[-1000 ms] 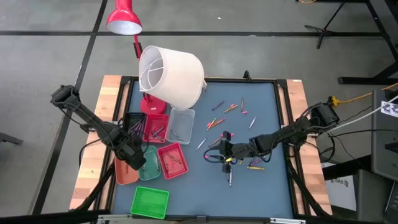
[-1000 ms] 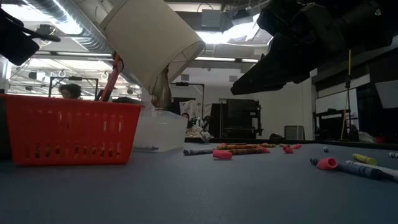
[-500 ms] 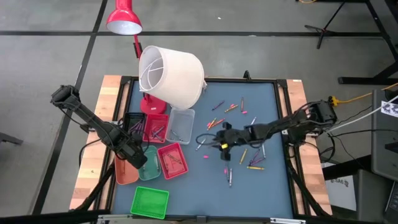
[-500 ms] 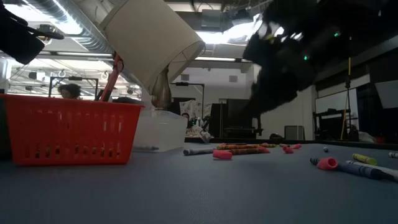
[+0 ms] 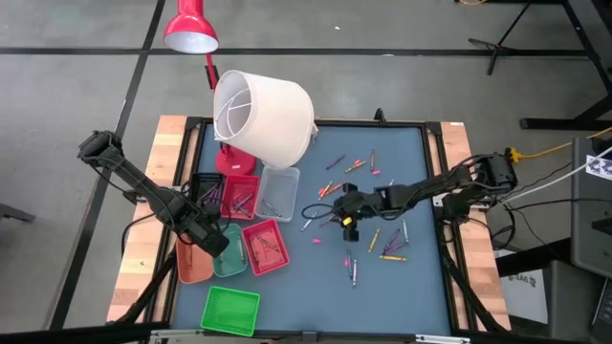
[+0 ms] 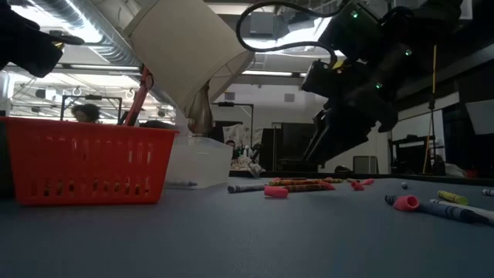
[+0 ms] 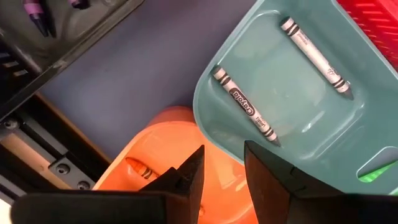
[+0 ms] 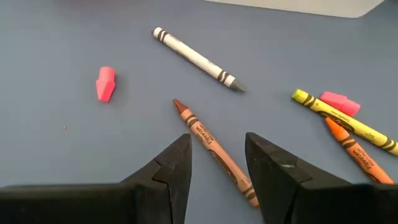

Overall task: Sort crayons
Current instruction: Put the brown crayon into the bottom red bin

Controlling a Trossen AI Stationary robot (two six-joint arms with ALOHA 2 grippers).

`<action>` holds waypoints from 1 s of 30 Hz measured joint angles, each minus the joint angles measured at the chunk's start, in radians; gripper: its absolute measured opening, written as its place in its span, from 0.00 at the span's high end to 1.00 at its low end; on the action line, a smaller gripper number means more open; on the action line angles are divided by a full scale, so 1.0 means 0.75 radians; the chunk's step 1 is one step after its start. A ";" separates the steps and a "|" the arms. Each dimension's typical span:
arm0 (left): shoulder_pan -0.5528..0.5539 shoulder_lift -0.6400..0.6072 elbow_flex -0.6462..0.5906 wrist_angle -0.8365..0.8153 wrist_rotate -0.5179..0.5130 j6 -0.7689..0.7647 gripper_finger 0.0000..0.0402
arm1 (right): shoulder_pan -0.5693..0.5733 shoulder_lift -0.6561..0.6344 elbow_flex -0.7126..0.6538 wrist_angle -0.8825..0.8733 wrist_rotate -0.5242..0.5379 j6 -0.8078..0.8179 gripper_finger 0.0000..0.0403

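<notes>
Loose crayons (image 5: 353, 164) (image 5: 390, 250) lie scattered on the blue table top, more of them near my right arm. My right gripper (image 5: 335, 208) hangs open above them, tilted down. In the right wrist view a brown crayon (image 8: 211, 144) lies flat on the table below the gap between its fingers (image 8: 214, 158), untouched. A grey crayon (image 8: 196, 59), a yellow one (image 8: 345, 121) and an orange one (image 8: 357, 152) lie around it. My left gripper (image 5: 208, 244) stands open, pointing down above the teal tray (image 7: 323, 121), which holds two grey crayons (image 7: 245, 106). The orange tray (image 7: 155, 155) holds one orange crayon (image 7: 138, 168).
A row of small trays stands at the table's left: black (image 5: 204, 189), red (image 5: 239, 196), clear (image 5: 277, 191), orange (image 5: 194, 266), teal (image 5: 229, 253), red (image 5: 265, 246) and green (image 5: 230, 311). A tipped white lampshade (image 5: 263, 115) overhangs the far left. Pink stubs (image 8: 106, 84) lie among the crayons.
My right gripper has gone toward the table's far edge, has sunk a little and has tipped further down. It has stayed open. The crayons and trays have kept their places.
</notes>
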 joint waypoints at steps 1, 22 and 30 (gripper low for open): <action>0.000 0.000 0.000 0.003 0.000 0.000 0.76 | 0.000 0.000 -0.004 0.001 0.000 -0.004 0.63; 0.000 0.000 0.000 0.060 -0.077 0.000 0.76 | 0.002 0.136 -0.034 0.036 0.083 -0.026 0.63; 0.000 0.000 0.000 0.095 -0.109 0.000 0.76 | 0.001 0.154 -0.035 0.046 0.073 -0.023 0.65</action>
